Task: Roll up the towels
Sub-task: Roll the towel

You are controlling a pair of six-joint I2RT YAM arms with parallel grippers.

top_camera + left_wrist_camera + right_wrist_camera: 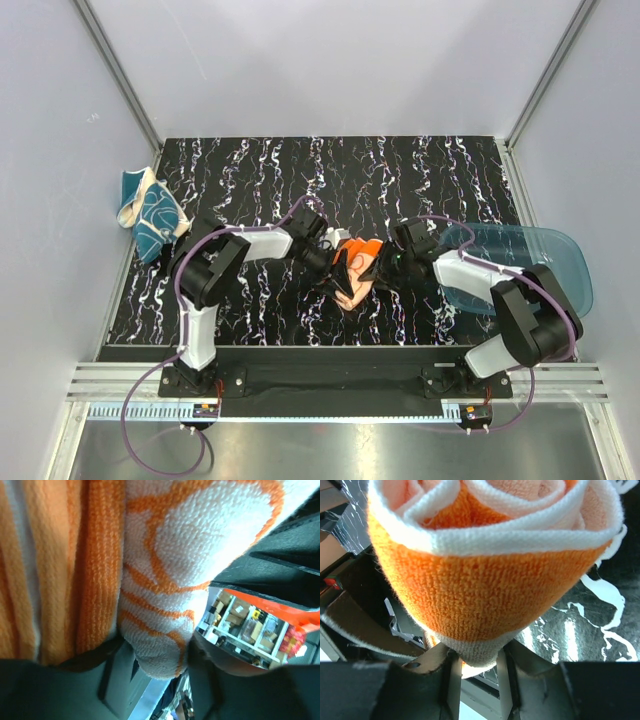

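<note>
Top external view: a crumpled teal towel [150,212] lies at the left edge of the black marbled tabletop [250,170], the left claw [336,268] is opening while the right claw [385,265] clamps the rolled orange towel [358,270] at mid-tabletop, and a translucent blue tray [545,262] sits far right.

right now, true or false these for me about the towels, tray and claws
1. The orange towel is between the left claw and the right claw. True.
2. The blue tray sits at the right side of the table. True.
3. The teal towel lies in the blue tray. False: it lies at the table's far left edge.
4. The orange towel is spread flat. False: it is bunched up, its layers curled.
</note>
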